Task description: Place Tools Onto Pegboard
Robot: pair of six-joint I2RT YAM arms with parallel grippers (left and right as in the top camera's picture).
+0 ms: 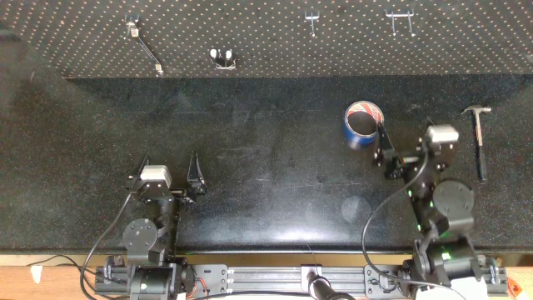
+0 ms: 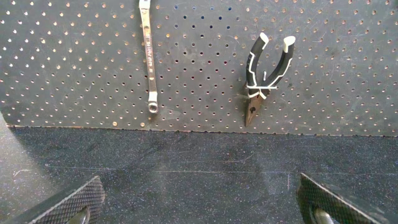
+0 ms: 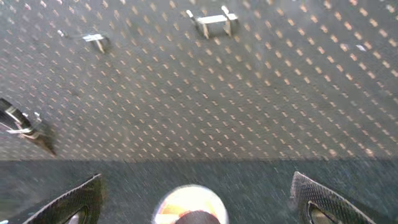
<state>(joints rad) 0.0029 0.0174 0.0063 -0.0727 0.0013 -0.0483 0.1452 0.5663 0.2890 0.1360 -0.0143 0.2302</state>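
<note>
On the pegboard hang a silver wrench and black-and-white pliers. A blue tape roll stands on the black table, and a hammer lies at the far right. My right gripper is open just right of the roll, which shows low between its fingers. My left gripper is open and holds nothing, at the table's left, facing the wrench and pliers.
Two bare metal hooks stick out of the pegboard's upper right; one hook shows ahead of the right gripper. The black table top lies between the arms.
</note>
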